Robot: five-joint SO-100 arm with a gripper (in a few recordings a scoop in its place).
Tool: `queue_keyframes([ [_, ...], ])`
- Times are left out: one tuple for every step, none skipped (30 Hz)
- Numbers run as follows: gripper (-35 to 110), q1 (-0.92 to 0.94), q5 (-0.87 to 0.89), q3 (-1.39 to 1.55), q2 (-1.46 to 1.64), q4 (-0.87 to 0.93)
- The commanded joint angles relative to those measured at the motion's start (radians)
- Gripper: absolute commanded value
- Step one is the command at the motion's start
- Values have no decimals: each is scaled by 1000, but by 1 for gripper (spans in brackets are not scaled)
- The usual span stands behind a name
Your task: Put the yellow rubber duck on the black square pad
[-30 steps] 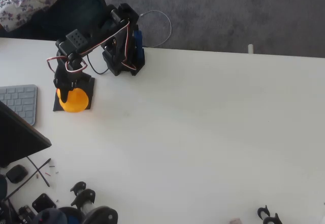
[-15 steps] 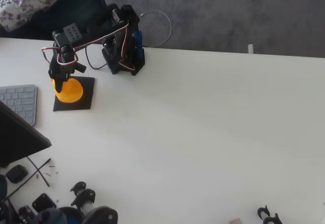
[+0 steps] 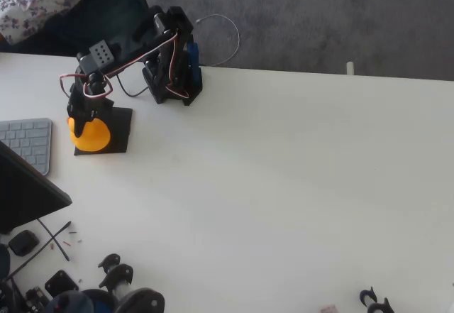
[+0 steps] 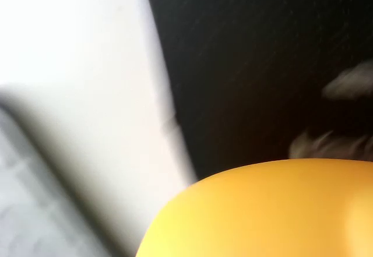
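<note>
In the overhead view the yellow rubber duck (image 3: 90,135) hangs over the left edge of the black square pad (image 3: 119,127), partly above the white table. My black gripper (image 3: 84,120) comes down onto the duck from above and is shut on it. In the wrist view the duck (image 4: 262,210) bulges up from the bottom, with the pad (image 4: 262,64) behind it and a pale mark (image 4: 349,82) on the pad. I cannot tell whether the duck touches the pad.
A grey keyboard (image 3: 28,143) lies just left of the pad, and a dark laptop edge (image 3: 28,192) sits below it. The arm's base (image 3: 172,79) stands at the table's back edge. Small dark parts (image 3: 106,284) clutter the front left corner.
The gripper and the duck have shifted left, from the pad's middle to its left edge, rising toward the back and then coming forward again.
</note>
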Motion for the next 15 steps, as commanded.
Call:
queue_keyframes([
  [5,26,-3,6,8,-14],
  [5,25,-3,11,8,-14],
  [5,23,-5,23,8,-14],
  [5,21,-8,38,8,-14],
  [5,20,-17,57,8,-14],
  [5,18,-31,74,8,-15],
  [5,18,-46,87,11,-17],
  [5,18,-58,97,12,-17],
  [5,21,-66,103,14,-17],
  [5,26,-67,103,15,-20],
  [5,29,-67,100,17,-25],
  [5,29,-67,94,17,-25],
  [5,29,-67,92,18,-26],
  [5,29,-67,92,18,-26],
  [5,29,-67,92,18,-26],
])
